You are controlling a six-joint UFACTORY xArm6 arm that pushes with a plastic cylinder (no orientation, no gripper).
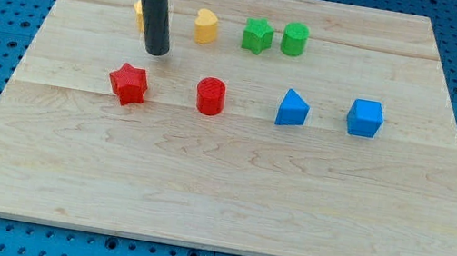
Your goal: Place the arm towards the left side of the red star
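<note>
Red star (129,84): board's left half, untouched. My tip (157,51): above-right of star, apart, holding nothing. Step: approach. Next move, likely: swing round star's top to its left, without nudging it.

Tip (157,52) above-right of star (129,85)

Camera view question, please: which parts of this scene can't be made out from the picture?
- Yellow block, camera view: mostly hidden behind the rod, shape unreadable.
- The arm above the rod: cut off by the view's top edge.
- My tip: whether it touches the board can't be judged; it sits above-right of the red star.
</note>
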